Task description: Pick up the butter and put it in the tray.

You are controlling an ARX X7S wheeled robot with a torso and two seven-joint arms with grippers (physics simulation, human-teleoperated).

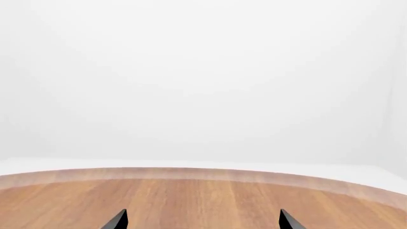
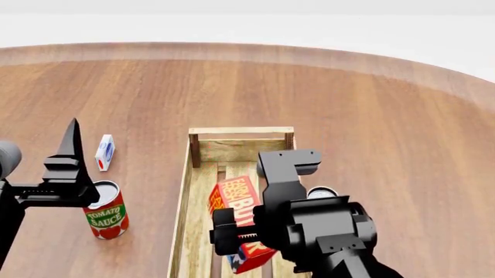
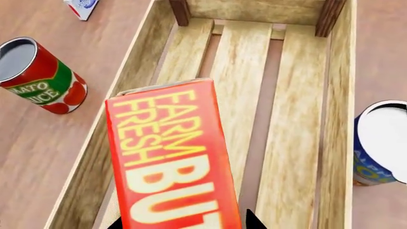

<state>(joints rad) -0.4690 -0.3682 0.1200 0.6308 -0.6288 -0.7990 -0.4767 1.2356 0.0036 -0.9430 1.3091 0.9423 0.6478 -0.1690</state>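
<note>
The butter, a red-orange box with yellow-white lettering, is held tilted over the inside of the tray. My right gripper is shut on its near end. In the right wrist view the butter fills the lower middle, with dark fingertips on both sides of it, above the tray's slats. My left gripper is raised at the left, away from the tray. In the left wrist view the left gripper is open and empty over bare table.
A tomato sauce can stands left of the tray, also in the right wrist view. A small white-and-blue carton lies beyond it. A blue can stands by the tray's right wall, also in the right wrist view. The round wooden table's edge curves at the back.
</note>
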